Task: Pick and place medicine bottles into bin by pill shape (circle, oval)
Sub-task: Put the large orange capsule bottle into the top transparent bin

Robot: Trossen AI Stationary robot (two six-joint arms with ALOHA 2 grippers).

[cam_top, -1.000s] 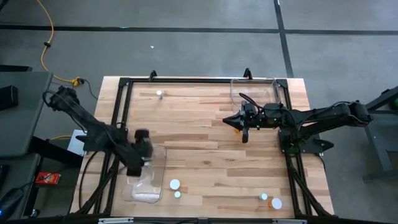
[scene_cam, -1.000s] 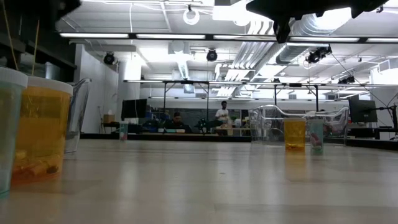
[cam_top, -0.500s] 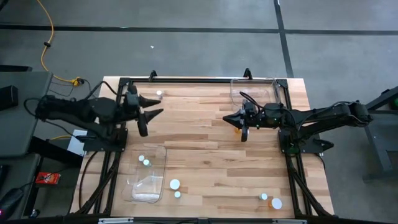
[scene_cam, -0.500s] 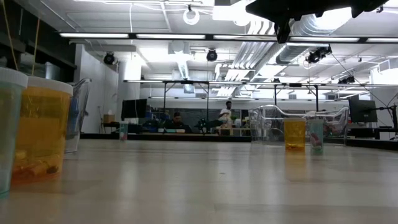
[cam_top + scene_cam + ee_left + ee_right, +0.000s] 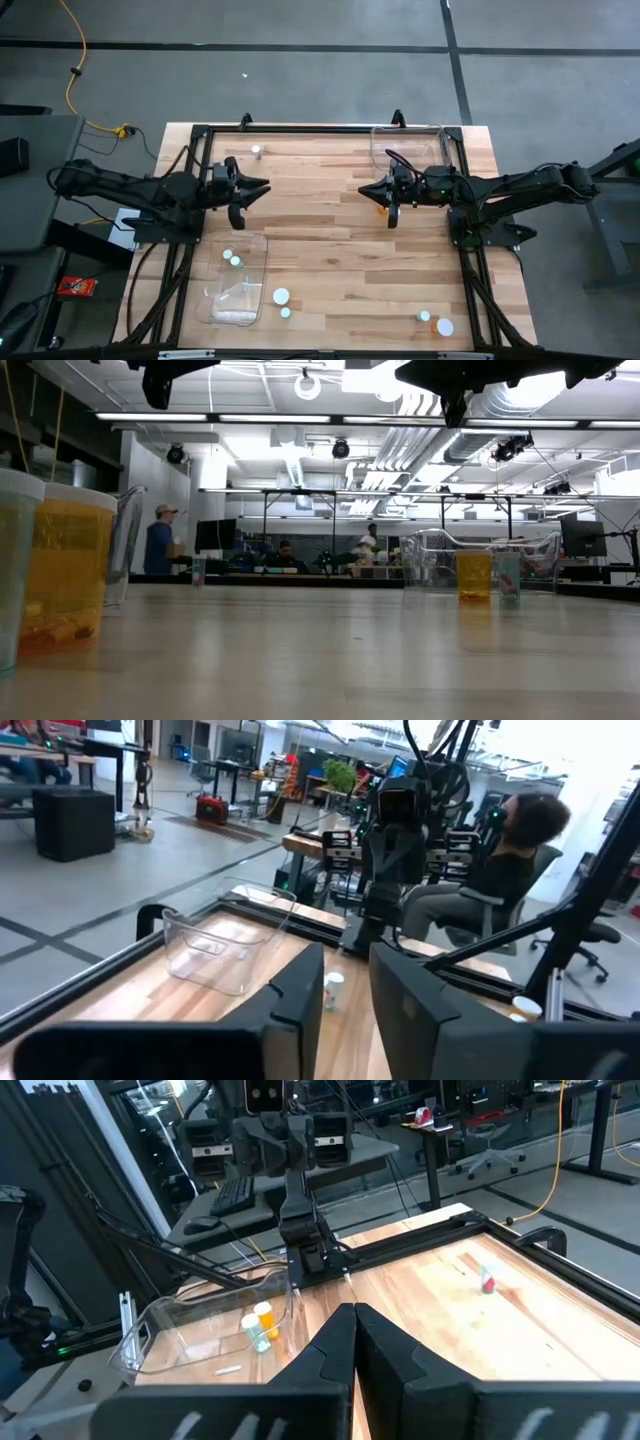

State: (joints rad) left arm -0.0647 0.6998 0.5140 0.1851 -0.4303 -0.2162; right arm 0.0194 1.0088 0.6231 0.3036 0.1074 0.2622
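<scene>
Our left gripper (image 5: 252, 187), fingers apart and empty, sits nearest the lone upright bottle (image 5: 257, 151) just beyond it toward the far-left edge; right gripper (image 5: 377, 192) hangs mid-table, fingers together.

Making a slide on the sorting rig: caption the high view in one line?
Left gripper open and right gripper shut, both over the wooden table; two bottles in the bin.

Two dark arms, matte black links, bulky rounded joints. Thin black cable looped over right arm near wrist. Left hand (image 5: 252, 187): two black tapered fingers, broad flat inner faces in wrist view. Right hand (image 5: 376, 192): black, wedge-shaped fingers with angular bevelled edges. Black bases bolted to black frame rails.
</scene>
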